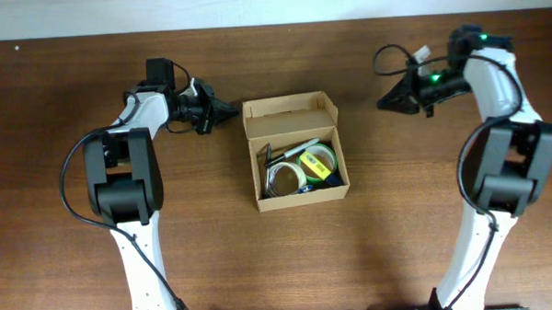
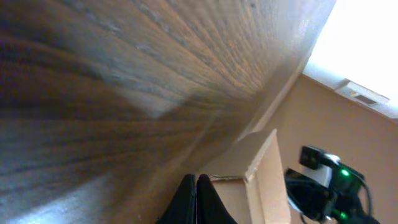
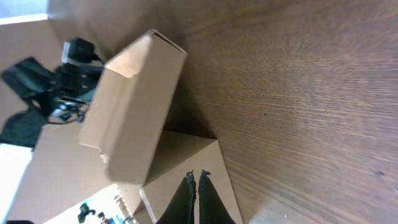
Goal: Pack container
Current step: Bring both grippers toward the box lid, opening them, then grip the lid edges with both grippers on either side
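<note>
The container, a tan cardboard box (image 1: 304,197), stands open at the table's middle with its flap lid (image 1: 288,117) raised at the back. Inside lie a yellow-green tape roll (image 1: 318,159), a clear tape roll (image 1: 280,181) and a dark pen (image 1: 289,152). My left gripper (image 1: 230,108) is shut and empty, just left of the box's back left corner, pointing at it. My right gripper (image 1: 386,102) is shut and empty, to the right of the box. The box also shows in the left wrist view (image 2: 262,180) past the shut fingers (image 2: 197,180), and in the right wrist view (image 3: 134,106) past the shut fingers (image 3: 196,176).
The brown wooden table (image 1: 398,224) ends at a pale wall along the back edge (image 1: 271,24). Cables loop from both arms near their wrists. The opposite arm shows in each wrist view beyond the box.
</note>
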Controlling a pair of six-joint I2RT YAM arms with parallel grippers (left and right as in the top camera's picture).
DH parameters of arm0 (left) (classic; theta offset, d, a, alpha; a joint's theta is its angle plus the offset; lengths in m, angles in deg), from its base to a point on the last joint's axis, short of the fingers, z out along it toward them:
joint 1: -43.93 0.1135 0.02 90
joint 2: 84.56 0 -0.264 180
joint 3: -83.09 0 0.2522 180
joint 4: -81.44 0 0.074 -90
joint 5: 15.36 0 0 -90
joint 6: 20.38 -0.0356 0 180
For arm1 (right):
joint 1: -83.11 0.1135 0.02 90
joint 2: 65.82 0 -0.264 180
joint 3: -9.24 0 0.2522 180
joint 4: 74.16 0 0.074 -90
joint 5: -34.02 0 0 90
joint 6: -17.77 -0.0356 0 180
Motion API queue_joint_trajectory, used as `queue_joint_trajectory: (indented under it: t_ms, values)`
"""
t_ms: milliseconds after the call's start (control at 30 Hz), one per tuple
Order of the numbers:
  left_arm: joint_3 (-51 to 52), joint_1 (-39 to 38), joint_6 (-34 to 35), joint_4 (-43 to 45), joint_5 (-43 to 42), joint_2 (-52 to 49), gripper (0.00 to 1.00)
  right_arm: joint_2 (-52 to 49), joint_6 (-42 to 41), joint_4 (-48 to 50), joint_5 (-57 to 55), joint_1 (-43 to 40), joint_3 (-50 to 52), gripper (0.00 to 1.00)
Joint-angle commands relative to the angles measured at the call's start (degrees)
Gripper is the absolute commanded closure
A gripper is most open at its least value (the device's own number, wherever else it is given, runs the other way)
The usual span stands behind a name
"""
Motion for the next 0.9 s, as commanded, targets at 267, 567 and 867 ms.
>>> queue_joint_trajectory:
  t_ms: [267,567,867]
  values:
    - [-0.17,-0.15,-0.46,-0.48,-3.04,-0.79,0.98,-7.23,-0.42,0.11,5.35,3.13,-0.44,0.96]
    - [-0.17,-2.43,0.20,-0.92,-3.28,-0.79,0.98,-8.63,-0.46,0.46,5.57,3.91,-0.44,0.96]
    - [-0.17,-5.84,1.42,-0.90,-2.84,-0.79,0.98,-9.25,-0.46,0.76,7.06,5.35,-0.44,0.96]
